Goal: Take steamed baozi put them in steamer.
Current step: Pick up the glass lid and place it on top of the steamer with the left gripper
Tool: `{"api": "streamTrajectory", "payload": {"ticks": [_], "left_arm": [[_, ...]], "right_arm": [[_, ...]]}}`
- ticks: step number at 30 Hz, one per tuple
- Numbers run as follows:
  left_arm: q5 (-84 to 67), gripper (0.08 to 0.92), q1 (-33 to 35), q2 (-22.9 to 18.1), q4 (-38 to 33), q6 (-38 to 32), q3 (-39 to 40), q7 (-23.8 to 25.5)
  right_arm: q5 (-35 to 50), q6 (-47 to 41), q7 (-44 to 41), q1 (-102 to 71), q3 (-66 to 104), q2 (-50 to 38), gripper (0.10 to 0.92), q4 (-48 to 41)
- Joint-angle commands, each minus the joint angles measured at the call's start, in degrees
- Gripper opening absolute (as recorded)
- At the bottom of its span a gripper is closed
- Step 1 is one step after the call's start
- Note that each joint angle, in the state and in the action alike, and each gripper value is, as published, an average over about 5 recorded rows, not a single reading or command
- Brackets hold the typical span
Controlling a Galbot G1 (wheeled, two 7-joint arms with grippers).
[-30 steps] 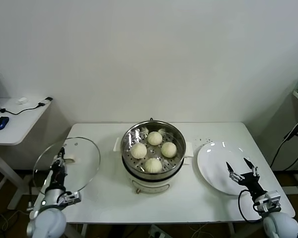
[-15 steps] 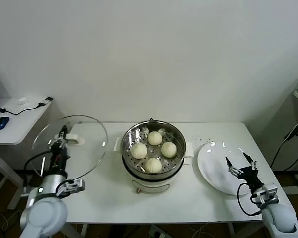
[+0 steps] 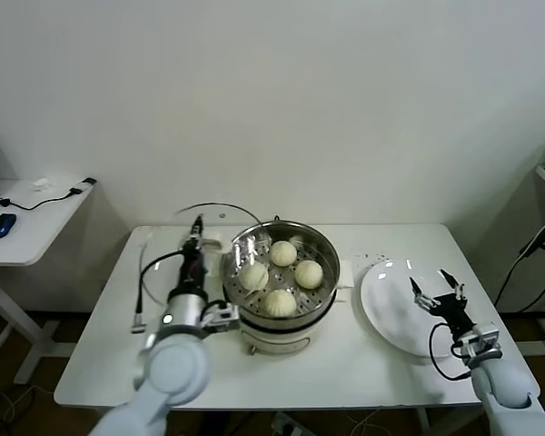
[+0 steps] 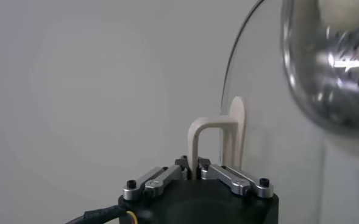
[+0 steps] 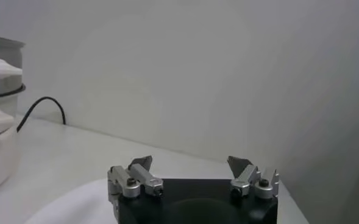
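All four steamed baozi (image 3: 281,274) already sit in the steamer (image 3: 278,286) mid-worktop, so the left claw (image 3: 198,240), pinching the glass lid (image 3: 220,211) handle, should level it before lowering, while the right claw (image 3: 440,298) idles spread over the plate (image 3: 392,313).

We see a round polished stainless-steel steamer pot (image 3: 280,272), mirror-glossy, on a smooth cream plastic base (image 3: 277,340). Four matt, smooth pale dough buns (image 3: 282,253) sit centre frame. The round clear glass lid (image 3: 195,238) has a cream plastic handle (image 4: 220,143). At right, the flat white plate (image 3: 392,307) is glossy.
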Motion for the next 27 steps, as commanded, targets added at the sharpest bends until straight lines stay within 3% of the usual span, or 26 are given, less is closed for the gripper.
{"api": "streamTrajectory", "payload": {"ticks": [1, 6, 14, 27], "left_arm": [[10.1, 0.154, -6.6, -17.6, 12.5, 4.2, 9.9, 2.5], [10.6, 0.154, -6.9, -21.8, 16.9, 3.9, 9.9, -0.5], [10.9, 0.154, -7.3, -24.3, 21.3, 3.9, 11.0, -2.3], [11.8, 0.154, -7.3, -24.5, 23.0, 4.2, 10.1, -0.2]], "right_arm": [[-0.3, 0.2, 0.2, 1.4, 0.0, 0.0, 0.823, -1.0], [-0.5, 0.4, 0.1, 0.9, 0.6, 0.3, 0.823, -0.9], [-0.8, 0.6, 0.1, 0.6, 0.9, 0.4, 0.823, -0.8], [-1.9, 1.2, -0.3, 0.7, 1.3, 0.8, 0.823, -1.8]]}}
